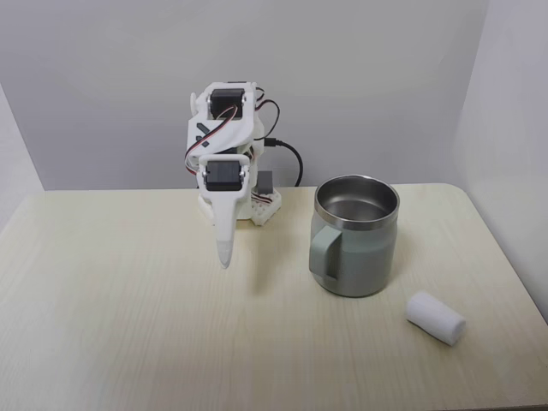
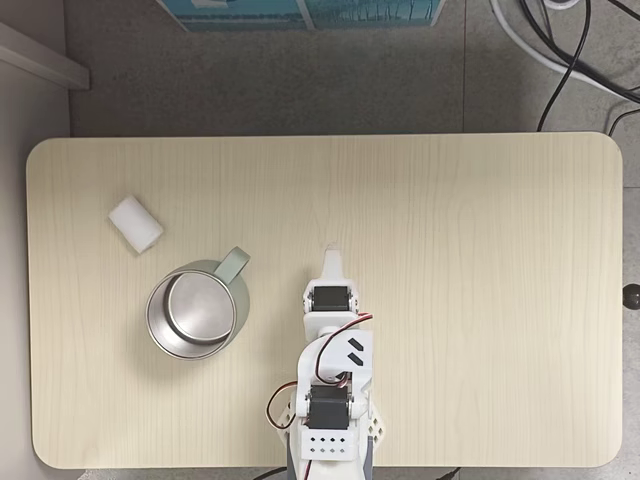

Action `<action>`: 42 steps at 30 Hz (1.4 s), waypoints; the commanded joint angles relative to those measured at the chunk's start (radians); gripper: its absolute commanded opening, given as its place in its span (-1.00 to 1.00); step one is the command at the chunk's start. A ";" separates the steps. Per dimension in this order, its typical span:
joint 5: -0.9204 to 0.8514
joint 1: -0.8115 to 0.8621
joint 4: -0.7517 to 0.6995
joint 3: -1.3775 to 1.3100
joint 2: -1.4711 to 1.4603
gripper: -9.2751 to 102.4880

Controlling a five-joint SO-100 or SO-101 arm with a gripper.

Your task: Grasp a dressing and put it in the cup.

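Observation:
The dressing (image 1: pixel 435 318) (image 2: pixel 135 223) is a small white soft roll lying on its side on the wooden table, just beyond the cup on the side away from the arm. The cup (image 1: pixel 355 235) (image 2: pixel 195 312) is a pale green mug with a steel rim and interior, standing upright with nothing visible inside. My white gripper (image 1: pixel 224 257) (image 2: pixel 330 250) hangs shut above the table beside the cup's handle side, its tips pointing down with nothing held. It is well apart from the dressing.
The arm's base (image 1: pixel 248 205) (image 2: pixel 328 430) sits at the table's edge with black cables behind it. The table (image 2: pixel 480 300) has rounded corners. A grey wall backs the table in one fixed view.

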State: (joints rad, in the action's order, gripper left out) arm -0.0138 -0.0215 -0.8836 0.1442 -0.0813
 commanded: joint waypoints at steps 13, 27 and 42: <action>0.025 0.017 0.009 0.003 -0.005 -0.84; -0.055 0.020 -0.097 0.219 0.061 -0.83; -0.298 -0.069 -0.480 1.405 1.203 -0.75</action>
State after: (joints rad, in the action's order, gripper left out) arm -0.2823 -0.0445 -1.2855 1.3070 0.9971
